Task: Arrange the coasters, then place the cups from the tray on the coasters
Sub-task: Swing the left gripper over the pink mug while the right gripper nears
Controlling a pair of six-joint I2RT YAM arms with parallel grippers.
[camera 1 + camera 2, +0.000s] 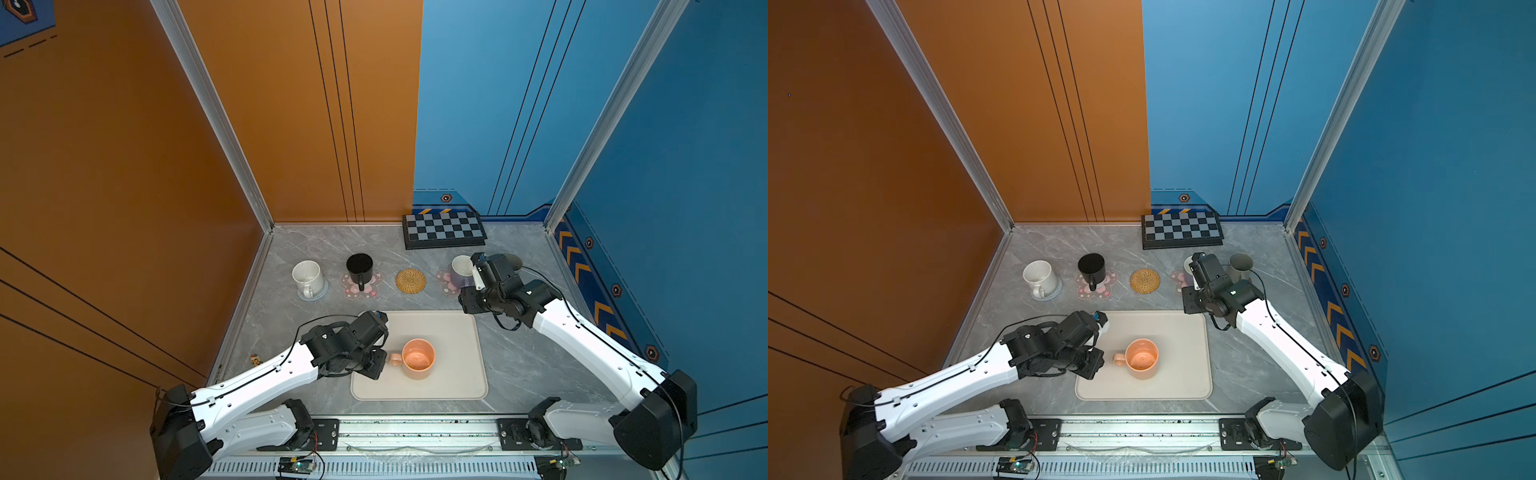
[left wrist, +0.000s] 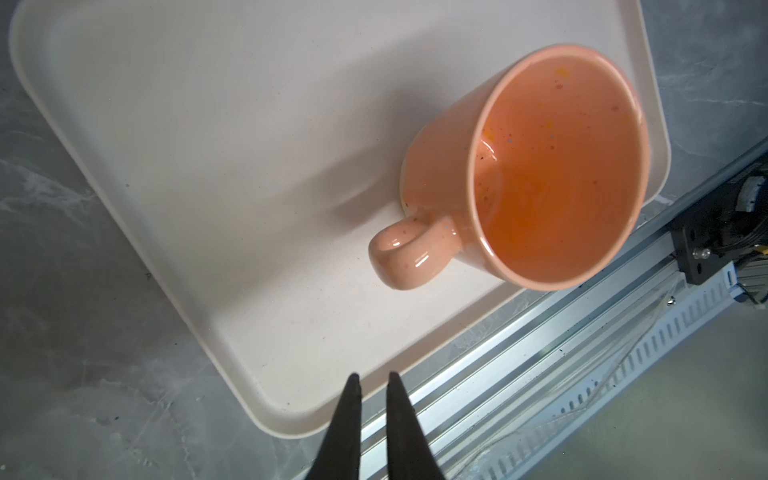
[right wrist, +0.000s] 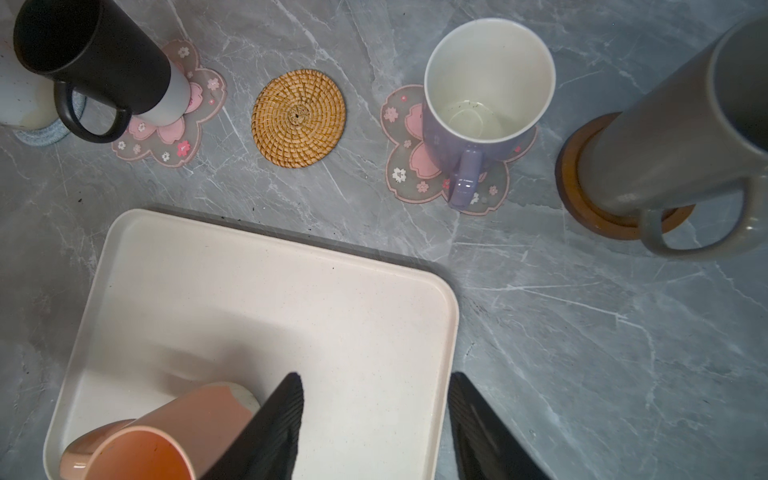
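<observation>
4 cups already stand on coasters in a row across the far half of the grey marbled table (image 1: 519, 365). From the left side, the white speckled cup (image 1: 307, 276) sits on the knitted coaster (image 1: 322, 291), and the black cup (image 1: 360, 268) sits on a pink flower coaster (image 1: 372, 289). Next comes the straw coaster (image 1: 410, 281), lying uncovered between the 2 flower mats. Further right, the lavender cup (image 3: 440, 137) sits on the other pink flower coaster (image 3: 405, 166), its handle turned toward the tray. The grey cup (image 3: 665, 145) sits on the wooden coaster (image 3: 582, 208) at the right end.

1 cup is left on the cream tray (image 1: 453, 332). It is the peach cup (image 1: 417, 359), upright and a little left of the tray's middle, with its handle pointing at the left arm.

In the left wrist view, the left gripper (image 2: 372, 375) hangs over the tray's near edge, close to that handle. Its jaws are drawn almost together, with only a thin slit between them and nothing in it. In both top views its black tip sits just beside the handle, though I cannot tell whether they touch.

The right gripper (image 3: 375, 376) hangs over the tray's far right corner, near the lavender cup. Its jaws are well apart and empty.

A checkered board (image 1: 444, 230) lies against the back wall, well apart from the row.
</observation>
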